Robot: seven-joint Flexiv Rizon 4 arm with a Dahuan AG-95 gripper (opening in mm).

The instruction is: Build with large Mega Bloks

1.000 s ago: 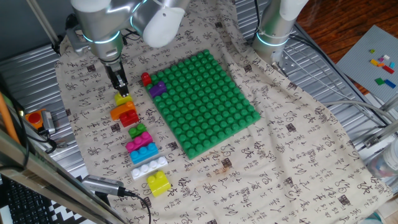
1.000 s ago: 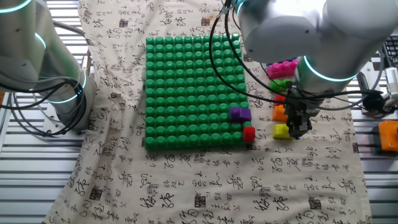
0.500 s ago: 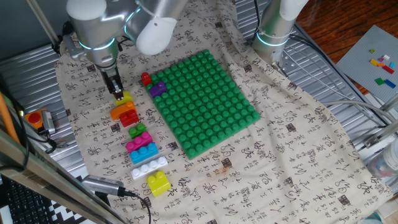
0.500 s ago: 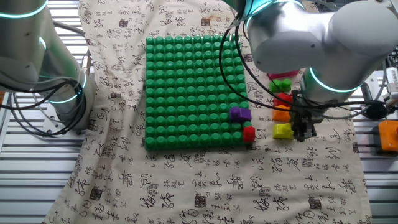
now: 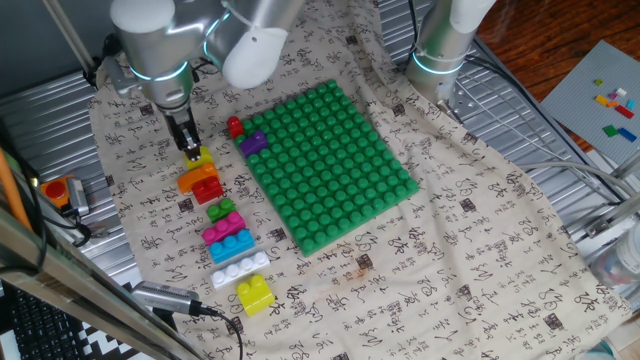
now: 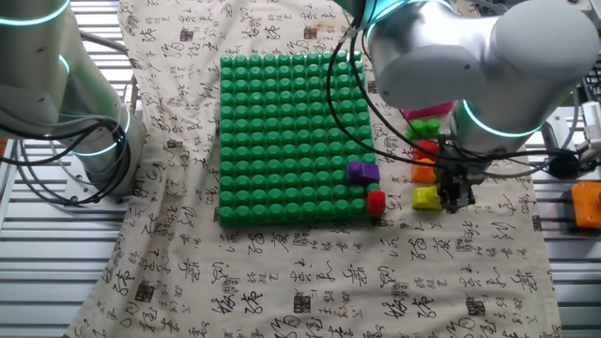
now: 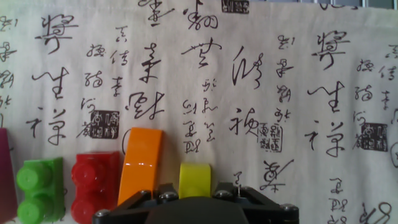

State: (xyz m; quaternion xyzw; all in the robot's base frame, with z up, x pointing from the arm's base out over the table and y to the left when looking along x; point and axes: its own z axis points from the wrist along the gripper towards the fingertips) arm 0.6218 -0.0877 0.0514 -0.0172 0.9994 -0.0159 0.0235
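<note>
The green baseplate [image 5: 329, 167] is taken as the landmark; it lies on a cloth printed with calligraphy [image 5: 470, 250]. A red block [image 5: 235, 127] and a purple block [image 5: 253, 142] are seen at one corner of the baseplate, the purple one seated on the studs, the red one at the very edge.

Beside that corner, off the baseplate, a row of loose Mega Bloks is laid out on the cloth: a yellow block [image 5: 200, 159] nearest the corner, then an orange block [image 5: 195, 178] touching a second red block [image 5: 208, 189], a green block [image 5: 221, 211], a pink block [image 5: 222, 229], a blue block [image 5: 231, 246], a white block [image 5: 240, 269] and a second yellow block [image 5: 255, 293] farthest away.

The gripper [image 5: 190, 150] is lowered onto the first yellow block. In the hand view this block [image 7: 196, 180] is seen between the fingers, close to the gripper body. Whether the fingers are pressed against it cannot be told, as the fingertips are not clearly shown in any view.
</note>
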